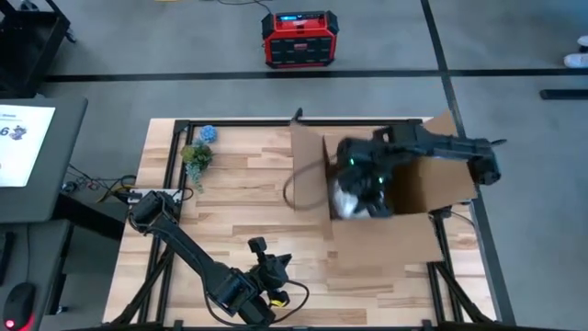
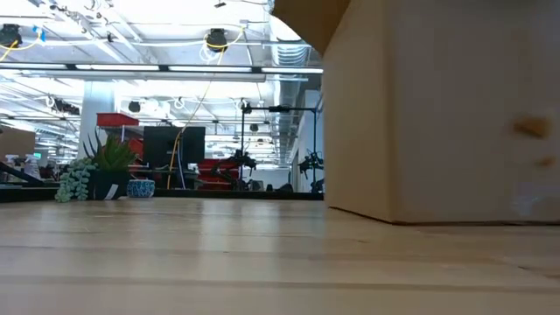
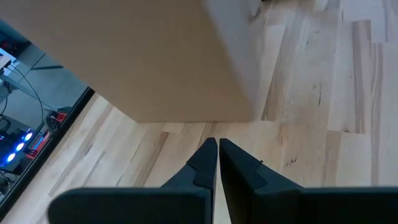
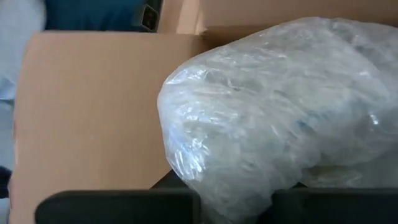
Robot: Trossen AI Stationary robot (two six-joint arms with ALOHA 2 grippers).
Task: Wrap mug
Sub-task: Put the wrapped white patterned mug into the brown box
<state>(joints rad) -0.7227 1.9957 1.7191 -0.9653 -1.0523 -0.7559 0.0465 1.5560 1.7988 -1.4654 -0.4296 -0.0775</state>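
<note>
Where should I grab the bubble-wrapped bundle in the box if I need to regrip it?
Probably across the middle of the bundle, coming down from above through the open top of the box. It looks rounded and soft, and the cardboard walls block the sides. The right gripper is already there.

Industrial lab hall: exposed ceiling ducts (image 2: 289,52), strip lights, taped concrete floor (image 1: 386,37), equipment racks behind.

Box (image 1: 432,184): plain tan cardboard. Bundle (image 4: 280,118): clear, whitish bubble wrap. Table (image 1: 239,202): pale wood, striped planks, black frame. Arms black. Plant (image 1: 197,154) green; small pot (image 1: 209,133) blue. Floor unit (image 1: 296,39) red and black.
</note>
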